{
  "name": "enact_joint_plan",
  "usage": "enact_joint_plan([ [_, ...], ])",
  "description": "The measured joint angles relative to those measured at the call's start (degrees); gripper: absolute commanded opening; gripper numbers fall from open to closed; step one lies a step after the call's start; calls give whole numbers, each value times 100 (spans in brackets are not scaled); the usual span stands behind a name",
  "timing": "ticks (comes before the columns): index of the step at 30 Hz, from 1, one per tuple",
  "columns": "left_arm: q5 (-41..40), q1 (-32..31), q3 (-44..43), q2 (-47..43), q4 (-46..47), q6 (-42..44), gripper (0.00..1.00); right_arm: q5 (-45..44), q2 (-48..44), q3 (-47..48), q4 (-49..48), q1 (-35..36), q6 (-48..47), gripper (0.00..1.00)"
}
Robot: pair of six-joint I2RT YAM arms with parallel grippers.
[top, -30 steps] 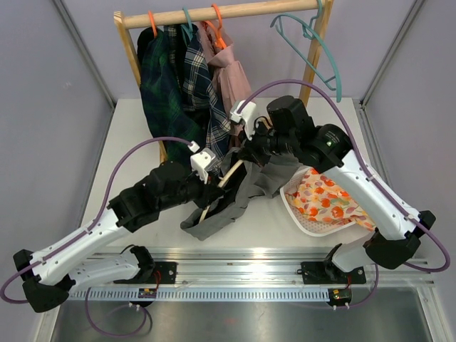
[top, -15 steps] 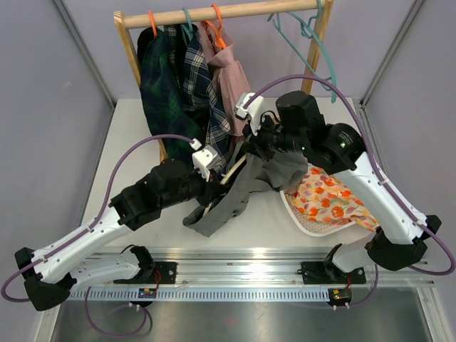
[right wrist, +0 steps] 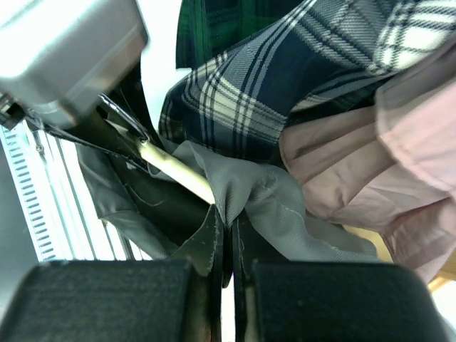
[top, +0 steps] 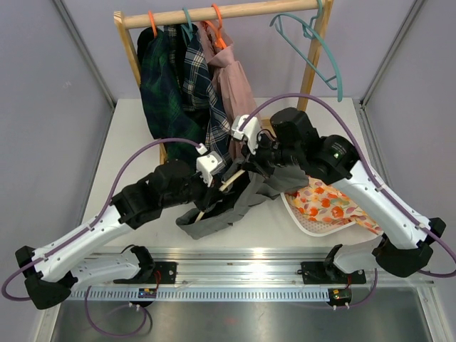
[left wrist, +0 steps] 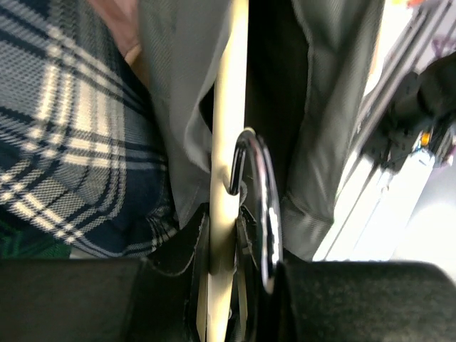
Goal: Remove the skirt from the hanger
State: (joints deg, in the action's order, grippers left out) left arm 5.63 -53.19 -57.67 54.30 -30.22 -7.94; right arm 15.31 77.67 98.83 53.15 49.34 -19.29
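The grey skirt point(top: 228, 206) hangs from a pale wooden hanger point(top: 226, 182) held over the table's middle. My left gripper point(top: 211, 187) is shut on the hanger bar point(left wrist: 226, 142) just below its metal hook point(left wrist: 262, 206); grey cloth point(left wrist: 178, 107) drapes on both sides of the bar. My right gripper point(top: 251, 165) is shut on a bunched fold of the skirt point(right wrist: 249, 192) where it wraps the hanger's bar point(right wrist: 178, 172). The skirt's lower part lies crumpled on the table.
A wooden rack point(top: 214, 13) at the back carries plaid garments point(top: 178, 85), a pink garment point(top: 231, 75) and empty teal hangers point(top: 320, 50). A floral cloth on a white tray point(top: 324, 206) lies at the right. The rail point(top: 242, 274) runs along the near edge.
The right gripper has shifted toward the near edge with its fold of grey cloth. The skirt has bunched more under the hanger. The left gripper keeps its hold on the hanger.
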Motion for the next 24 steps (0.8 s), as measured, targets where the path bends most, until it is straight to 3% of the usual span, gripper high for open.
enact_joint_plan([
  [10,155,0,-437,389,-636,105,0,-363,247,96,251,146,304,0],
  [18,186,0,-111,195,-282,203,0,-181,162,260,518,146,-457,0],
  [21,299,0,39,76,-282,378,0,234,-83,-203,629,177,-1045,13],
  [23,407,-4,98,11,-391,562,0,538,-223,-507,734,247,-1445,48],
  [24,411,-7,111,4,-407,638,0,883,-269,-625,817,313,-1617,56],
])
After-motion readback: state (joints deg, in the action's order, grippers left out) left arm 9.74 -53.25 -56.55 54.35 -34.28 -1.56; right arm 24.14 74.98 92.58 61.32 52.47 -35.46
